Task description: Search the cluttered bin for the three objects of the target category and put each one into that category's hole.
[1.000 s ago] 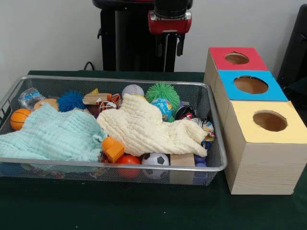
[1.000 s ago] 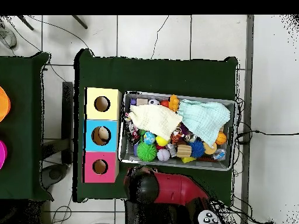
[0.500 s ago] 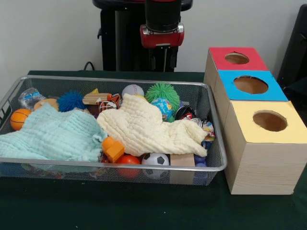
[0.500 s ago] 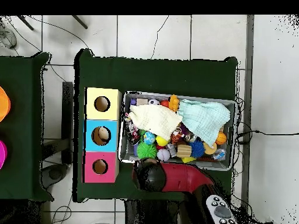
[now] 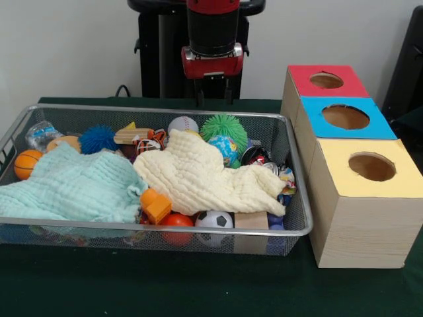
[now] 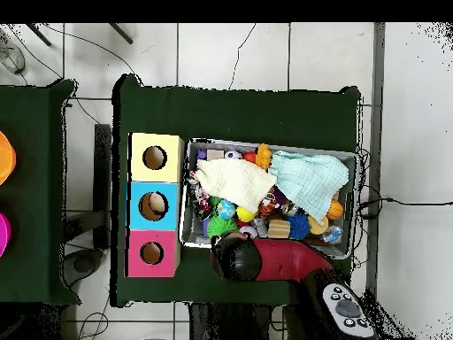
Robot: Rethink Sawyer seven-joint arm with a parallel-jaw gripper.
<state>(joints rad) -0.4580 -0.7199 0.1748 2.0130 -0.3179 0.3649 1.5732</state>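
Note:
The wire mesh bin sits on the green table, full of toys; it also shows in the overhead view. A pale yellow cloth and a mint cloth cover much of it. Around them I see a green spiky ball, a blue spiky ball, a baseball, a globe ball, a soccer ball and a small basketball. My gripper hangs open and empty above the bin's far rim, near the baseball. In the overhead view the arm hides it.
Three wooden boxes with round holes stand in a row beside the bin: red lid, blue lid, yellow lid. In the overhead view a pale object shows inside the blue box's hole. The black pedestal stands behind the bin.
The gripper has moved left in the front view and come lower, from a little further right to over the bin's far rim. The bin's contents have not moved.

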